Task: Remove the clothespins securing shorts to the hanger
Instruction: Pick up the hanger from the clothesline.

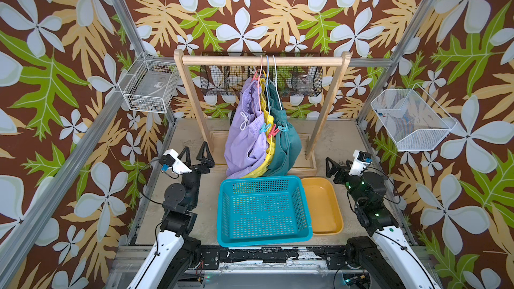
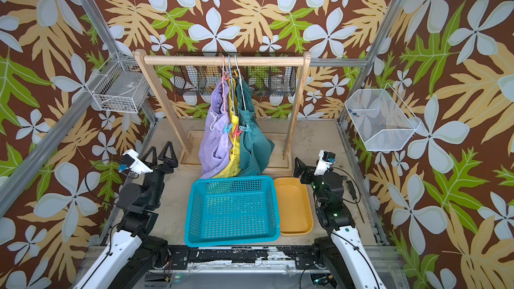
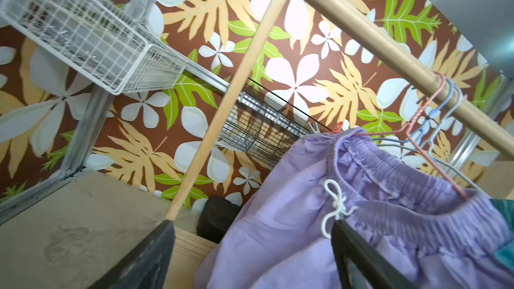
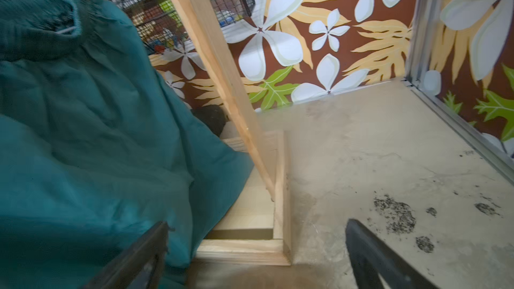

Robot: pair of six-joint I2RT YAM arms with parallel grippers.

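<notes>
**Step in hand:** approach. Judging by the bare basket and tray, no pin is off yet.

The wooden rack (image 1: 264, 61) stands at the back of the table. The shorts (image 1: 244, 145) hang from it on wire hangers (image 1: 267, 65).

- **Left gripper** (image 1: 196, 150): beside the lilac pair, jaws spread wide, holding nothing.
- **Right gripper** (image 4: 258, 225): near the teal pair, equally wide and empty.

**Next move, as judged:** raise one gripper to the clothespins (image 1: 274, 132) at the near hanger ends. Set the jaws across one pin's tails and squeeze.

**Count:**
- Rack: one
- Blue basket (image 1: 220, 209): one
- Yellow tray (image 1: 338, 209): one
- Shorts: three
- Hangers: three
- Grippers: two
- Clothespins: three clearly visible at the near ends. More sit at the far ends, but their number cannot be told.
</notes>
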